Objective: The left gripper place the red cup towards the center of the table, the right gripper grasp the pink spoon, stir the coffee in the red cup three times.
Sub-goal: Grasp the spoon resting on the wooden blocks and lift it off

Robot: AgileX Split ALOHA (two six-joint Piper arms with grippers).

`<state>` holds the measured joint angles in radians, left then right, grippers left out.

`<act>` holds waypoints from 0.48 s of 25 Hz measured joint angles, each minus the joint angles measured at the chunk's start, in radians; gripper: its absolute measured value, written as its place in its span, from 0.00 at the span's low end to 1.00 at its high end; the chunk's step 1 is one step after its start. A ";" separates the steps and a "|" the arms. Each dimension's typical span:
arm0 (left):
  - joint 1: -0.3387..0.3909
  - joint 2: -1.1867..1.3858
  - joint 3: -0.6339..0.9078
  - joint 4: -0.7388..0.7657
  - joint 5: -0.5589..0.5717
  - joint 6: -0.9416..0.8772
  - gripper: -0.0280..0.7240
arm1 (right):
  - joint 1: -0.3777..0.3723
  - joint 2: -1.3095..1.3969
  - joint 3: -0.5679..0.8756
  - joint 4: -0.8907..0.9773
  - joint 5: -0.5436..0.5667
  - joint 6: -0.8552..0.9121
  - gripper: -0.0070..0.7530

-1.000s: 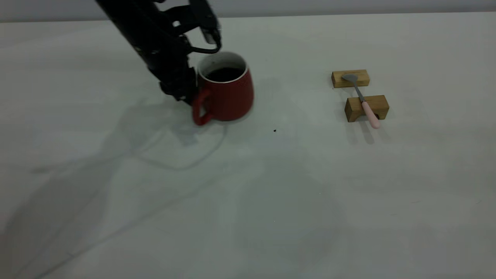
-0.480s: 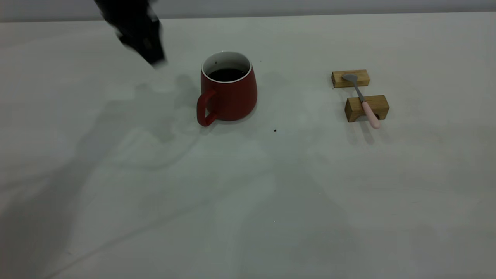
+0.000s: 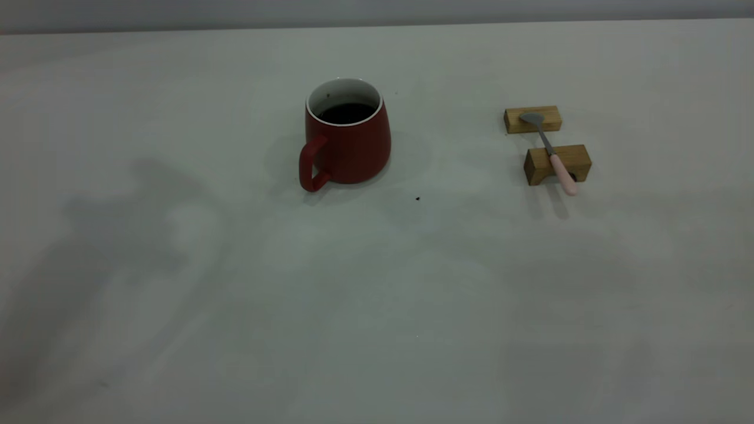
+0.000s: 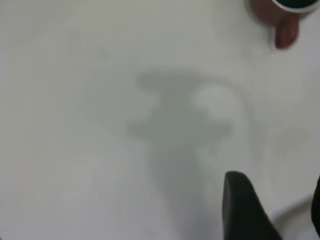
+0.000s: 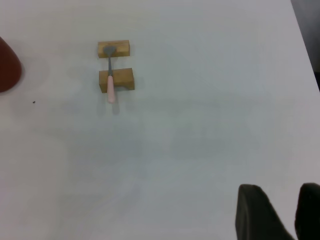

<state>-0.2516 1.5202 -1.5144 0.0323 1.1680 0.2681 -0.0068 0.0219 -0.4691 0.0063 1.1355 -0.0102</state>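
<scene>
Standing alone, the cup point(image 3: 347, 136) holds coffee point(image 3: 346, 112); the spoon point(image 3: 554, 154) lies across two blocks point(image 3: 556, 164). Both grippers' jaws look open, maybe.

red cup point(image 4: 280, 15): cut off, blurred | left gripper point(image 4: 280, 210): 1 finger cropped

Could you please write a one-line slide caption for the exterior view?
Red cup of coffee stands mid-table; pink spoon rests across two wooden blocks to its right.
</scene>
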 joint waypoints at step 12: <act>0.000 -0.581 0.514 -0.020 0.000 -0.225 0.58 | 0.000 0.000 0.000 0.000 0.000 0.000 0.32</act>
<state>-0.2516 0.9396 -1.0001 0.0120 1.1680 0.0428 -0.0068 0.0219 -0.4691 0.0063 1.1355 -0.0102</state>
